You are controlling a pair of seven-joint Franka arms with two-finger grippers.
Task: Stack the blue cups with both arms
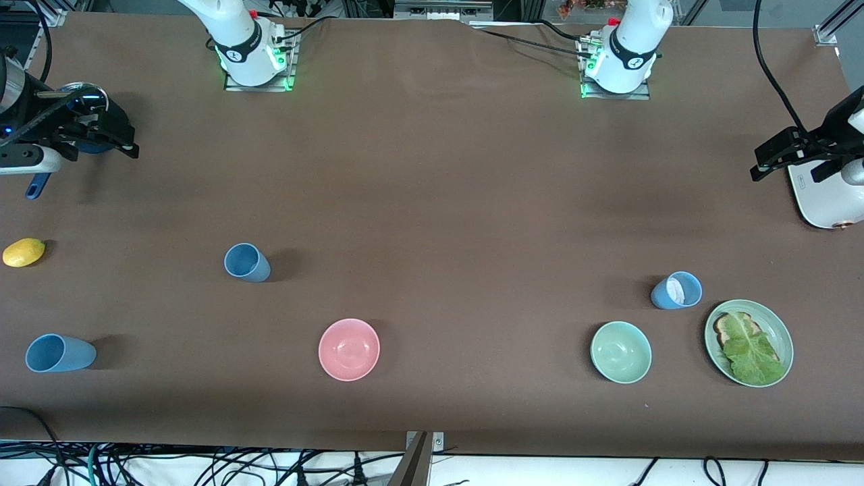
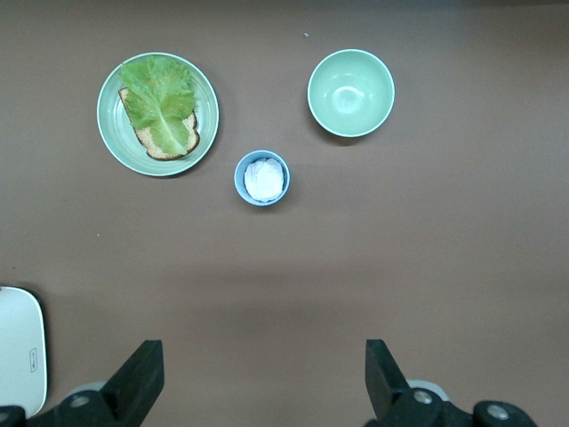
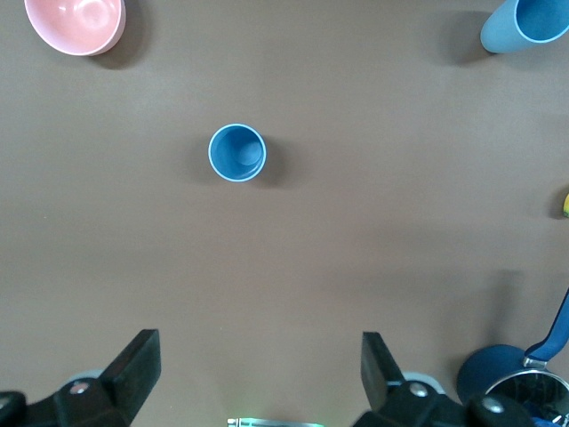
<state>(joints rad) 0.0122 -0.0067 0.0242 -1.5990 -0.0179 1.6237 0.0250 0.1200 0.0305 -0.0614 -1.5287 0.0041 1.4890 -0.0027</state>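
- On the brown counter (image 1: 432, 202), the round pink bowl (image 1: 349, 349) serves as landmark for every position below.
- Light-blue matte cup nearest the bowl (image 1: 247, 262): upright, farther from the front camera than the bowl, toward the right arm's end.
- Second light-blue cup (image 1: 59, 353): level with the bowl, close to the counter's edge at the right arm's end.
- Third light-blue cup with a whitish inside (image 1: 676, 291): well apart from the bowl toward the left arm's end, between a pale-green bowl (image 1: 621, 352) and a pale-green plate carrying toast and a lettuce leaf (image 1: 748, 342).
- Right tool (image 3: 258, 378): fingers spread, holding nothing, hanging over the dark-blue long-handled pot with glass lid (image 1: 84, 115) at the right arm's end.
- Left tool (image 2: 265, 382): fingers spread, holding nothing, hanging over the counter's left-arm end beside a white appliance (image 1: 827, 199).
- Yellow lemon (image 1: 23, 252): at the right arm's end, farther from the camera than the bowl.
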